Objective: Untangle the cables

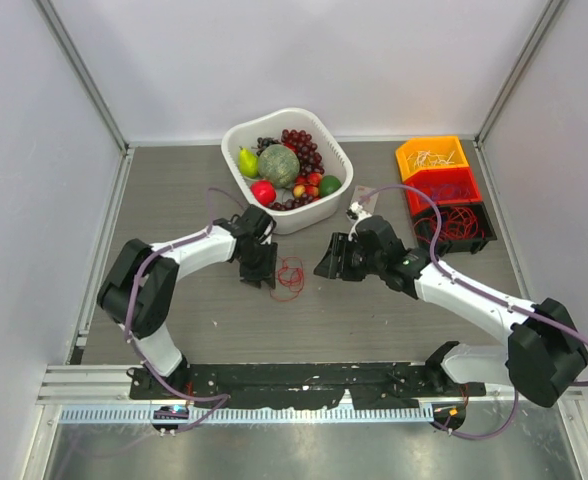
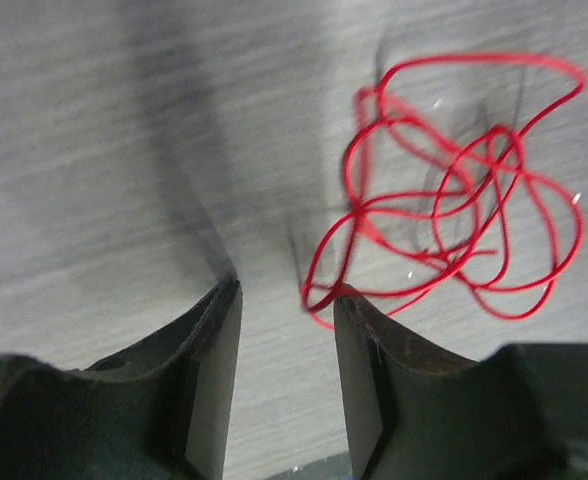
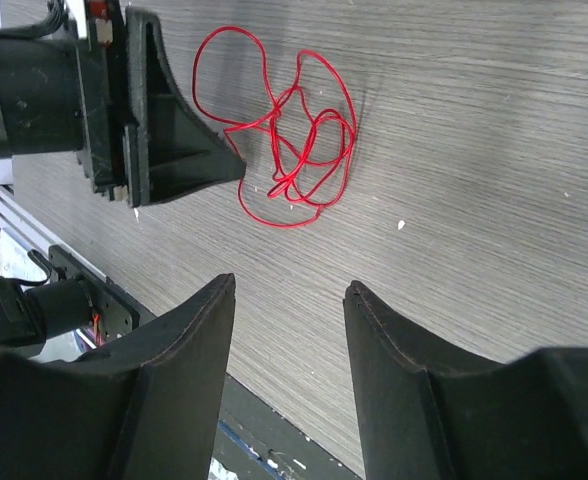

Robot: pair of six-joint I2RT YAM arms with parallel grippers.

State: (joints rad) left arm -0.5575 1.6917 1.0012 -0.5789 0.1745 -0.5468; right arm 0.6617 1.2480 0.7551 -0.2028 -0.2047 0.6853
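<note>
A tangled red cable (image 1: 289, 277) lies loose on the table (image 1: 174, 330) about midway between the left and right edges, a little nearer the near edge than the far one, its loops overlapping in a flat bunch. The left arm rises from its base at the near edge, folds at an elbow out toward the left edge and reaches inward. The left gripper (image 1: 259, 268) is tipped down at the table just to the left of the cable. In the left wrist view its fingers (image 2: 214, 340) are spread with nothing between them. One low loop of the cable (image 2: 454, 210) ends right at the tip of the other finger, and it is unclear whether they touch. The right arm mirrors this: elbow near the right end of the near edge, forearm stretched toward the centre, and the right gripper (image 1: 329, 262) a short way to the right of the cable. Its fingers (image 3: 189, 350) are also parted and hold nothing, and bare tabletop separates them from the cable (image 3: 294, 140). A white basket (image 1: 236, 135) of fruit stands by the far edge, and three bins (image 1: 444, 185) sit at the far right corner.
</note>
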